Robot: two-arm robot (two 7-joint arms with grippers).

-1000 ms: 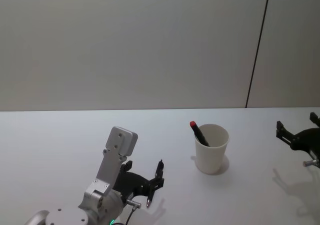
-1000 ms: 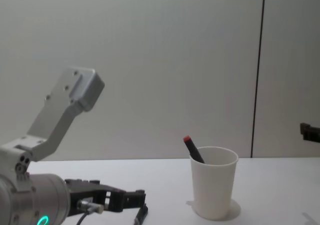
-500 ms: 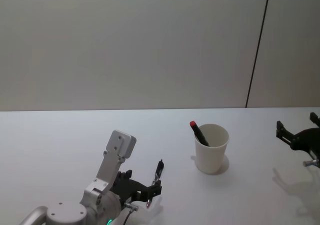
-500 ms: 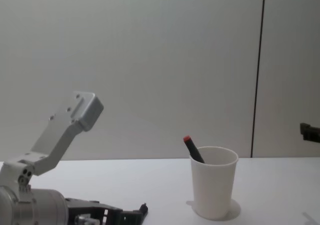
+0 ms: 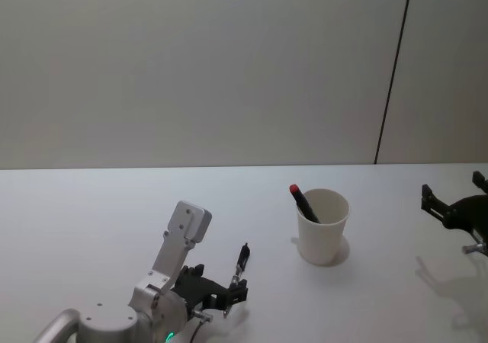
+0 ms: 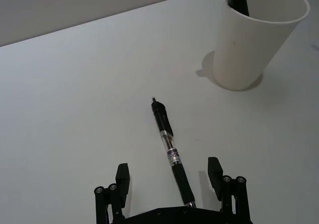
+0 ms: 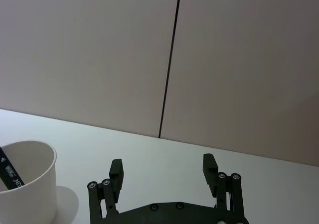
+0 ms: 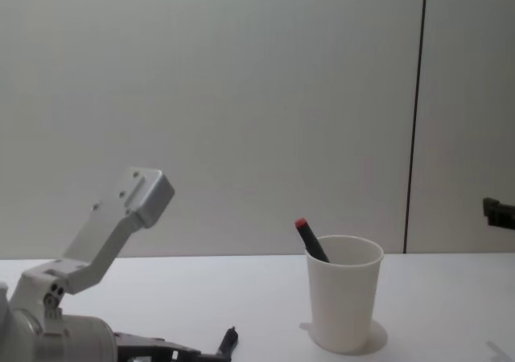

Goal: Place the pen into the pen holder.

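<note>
Left end effector (image 6: 168, 163) sits low over the table (image 6: 75, 109), jaws spread wide and empty, straddling the near end of the pen (image 6: 167, 139). The slim black, clear-barrelled pen lies flat, its long axis running away from the jaws. The pen holder (image 6: 254, 45), a tapered white paper cup, stands beyond its tip to the right, and the Right end effector (image 7: 163, 160), open, is parked well apart.

White table (image 5: 91, 206); grey wall (image 5: 191, 68), 1 dark vertical seam (image 5: 393, 76).

Plain white desk (image 5: 91, 206). Carries a black pen (image 6: 168, 145) lying flat toward the near left. Also bears a white paper pen holder (image 5: 322, 229) standing upright farther right, well apart from the pen.
</note>
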